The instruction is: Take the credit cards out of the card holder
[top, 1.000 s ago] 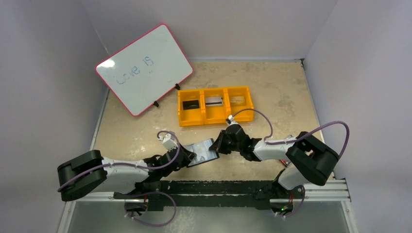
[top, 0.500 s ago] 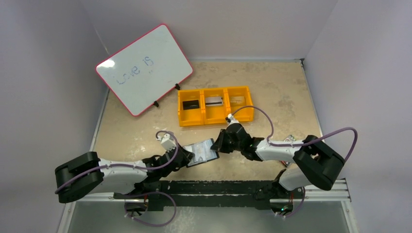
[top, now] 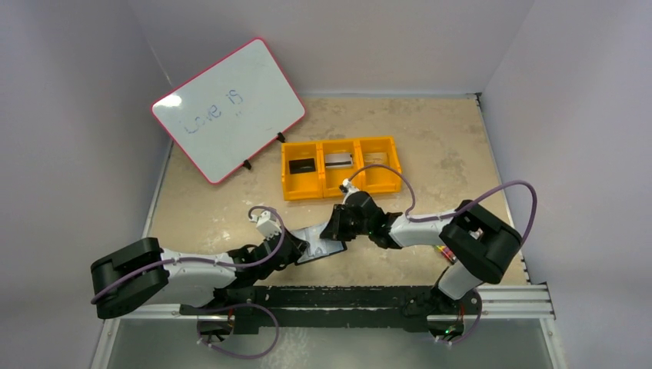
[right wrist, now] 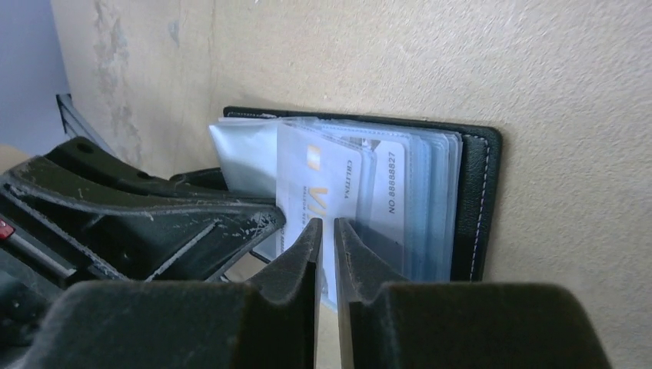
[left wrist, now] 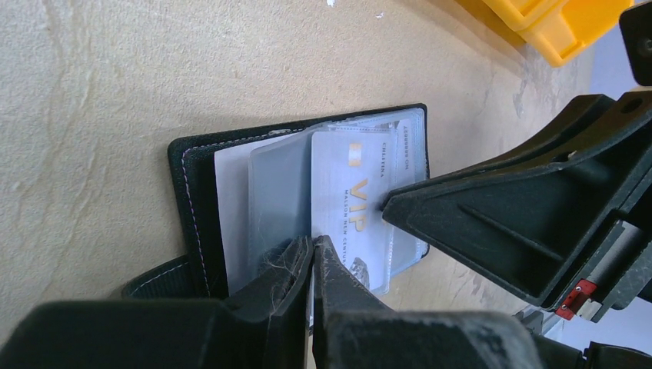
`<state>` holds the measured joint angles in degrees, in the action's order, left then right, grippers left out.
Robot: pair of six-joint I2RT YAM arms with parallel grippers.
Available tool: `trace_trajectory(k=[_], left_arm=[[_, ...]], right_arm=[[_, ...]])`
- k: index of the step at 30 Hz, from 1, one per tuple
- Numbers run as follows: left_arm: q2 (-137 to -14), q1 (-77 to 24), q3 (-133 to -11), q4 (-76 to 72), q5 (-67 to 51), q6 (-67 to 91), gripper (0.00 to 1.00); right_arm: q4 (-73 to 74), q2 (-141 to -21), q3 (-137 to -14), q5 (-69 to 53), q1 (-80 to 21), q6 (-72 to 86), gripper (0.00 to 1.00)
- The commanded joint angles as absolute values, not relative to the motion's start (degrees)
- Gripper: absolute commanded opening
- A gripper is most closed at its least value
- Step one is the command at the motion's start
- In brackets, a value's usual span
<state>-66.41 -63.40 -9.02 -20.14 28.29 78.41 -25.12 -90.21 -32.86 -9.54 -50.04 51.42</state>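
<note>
Shift leftward of right gripper (right wrist: 324, 227), pinching glossy pale credit card (right wrist: 338, 177); left gripper (left wrist: 313, 247) clamped on clear sleeve (left wrist: 281, 196) of stitched black card holder (left wrist: 188, 192).

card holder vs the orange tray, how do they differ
The card holder is black and lies folded open toward the near edge of the table; the orange tray sits farther back. The card holder keeps a white VIP card among clear sleeves; the orange tray has three open compartments, with a black card, a silvery card and a pale card. Both hold cards.
</note>
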Motion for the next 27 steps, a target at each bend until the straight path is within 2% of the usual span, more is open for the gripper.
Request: trace_trajectory(k=[1,27], left_arm=[[-66.42,-63.05,-9.48,-15.66,29.72,76.6,0.0],[-60.28,-62.99,-9.97,-4.58,33.21,76.46,0.0]], right_arm=[[-18.94,-90.48,-34.57,-3.05,-50.22,52.39,0.13],[-15.3,-92.46,-33.62,-3.02,-50.22,53.33,0.12]])
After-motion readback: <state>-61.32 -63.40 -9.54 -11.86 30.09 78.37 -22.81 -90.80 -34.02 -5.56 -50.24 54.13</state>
